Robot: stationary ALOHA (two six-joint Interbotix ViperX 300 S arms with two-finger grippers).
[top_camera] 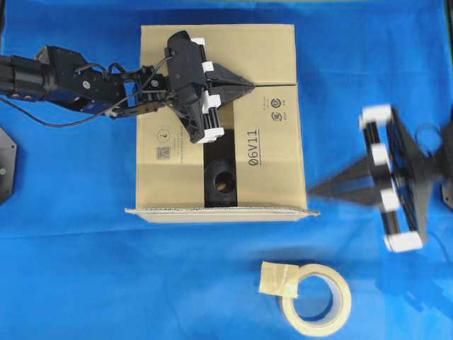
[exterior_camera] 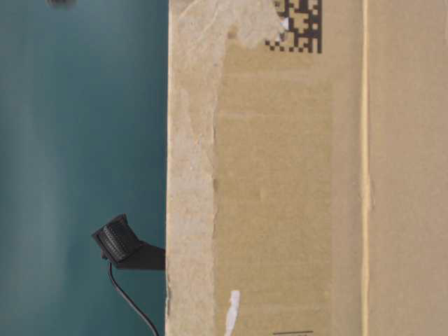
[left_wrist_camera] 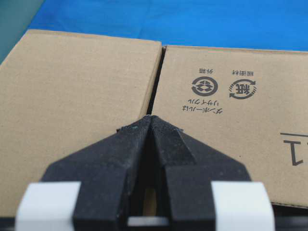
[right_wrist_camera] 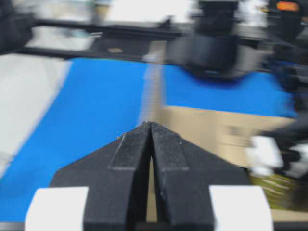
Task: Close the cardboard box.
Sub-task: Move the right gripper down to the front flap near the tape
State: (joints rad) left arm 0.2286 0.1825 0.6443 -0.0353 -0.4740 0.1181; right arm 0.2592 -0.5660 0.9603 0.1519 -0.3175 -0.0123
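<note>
The brown cardboard box (top_camera: 272,57) sits mid-table on the blue cloth. Its far flap and two side flaps lie folded down. A dark slot (top_camera: 221,177) stays uncovered between the side flaps. The near flap (top_camera: 223,211) shows only its corrugated edge. My left gripper (top_camera: 249,86) is shut with nothing in it. Its tip (left_wrist_camera: 151,118) rests over the seam between the far flap (left_wrist_camera: 72,86) and the printed right flap (left_wrist_camera: 231,106). Just right of the box, my right gripper (top_camera: 311,190) is blurred and shut, empty, tip (right_wrist_camera: 150,124) pointing at the box wall (right_wrist_camera: 207,127).
A beige tape roll (top_camera: 317,299) lies on the cloth in front of the box. In the table-level view the box side (exterior_camera: 280,182) fills most of the frame. A small black camera (exterior_camera: 122,241) pokes out beside it. Blue cloth (top_camera: 71,269) surrounds the box.
</note>
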